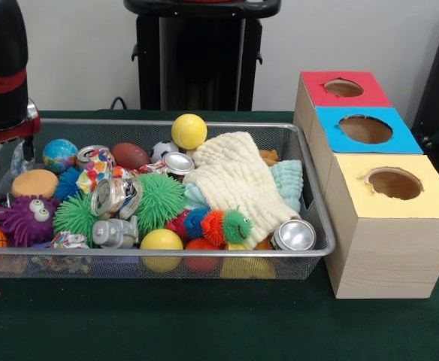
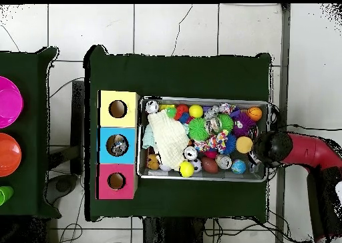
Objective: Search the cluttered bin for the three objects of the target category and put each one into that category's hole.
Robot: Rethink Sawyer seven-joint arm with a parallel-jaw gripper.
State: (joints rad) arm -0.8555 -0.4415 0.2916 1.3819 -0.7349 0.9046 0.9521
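The silver wire-mesh bin (image 1: 204, 254) is full of toys. Crushed silvery cans with blue and red print lie among them: one left of centre (image 1: 114, 197), one at the back left (image 1: 92, 156), one near the cloth (image 1: 176, 163). Another can (image 1: 293, 235) lies at the front right corner. The blue-topped box's hole (image 1: 365, 129) is the middle one of three. In the overhead view something silvery shows inside it (image 2: 117, 145). My gripper (image 2: 266, 149) hangs over the bin's end farthest from the boxes. In the front view only the arm's black and red end (image 1: 3, 90) shows.
A red-topped box (image 1: 343, 88) and a yellow-topped box (image 1: 394, 183) flank the blue one. The bin also holds a cream cloth (image 1: 231, 180), green spiky balls (image 1: 159, 199), a purple spiky toy (image 1: 25, 218), yellow balls (image 1: 189, 131) and a toy caterpillar (image 1: 208, 223).
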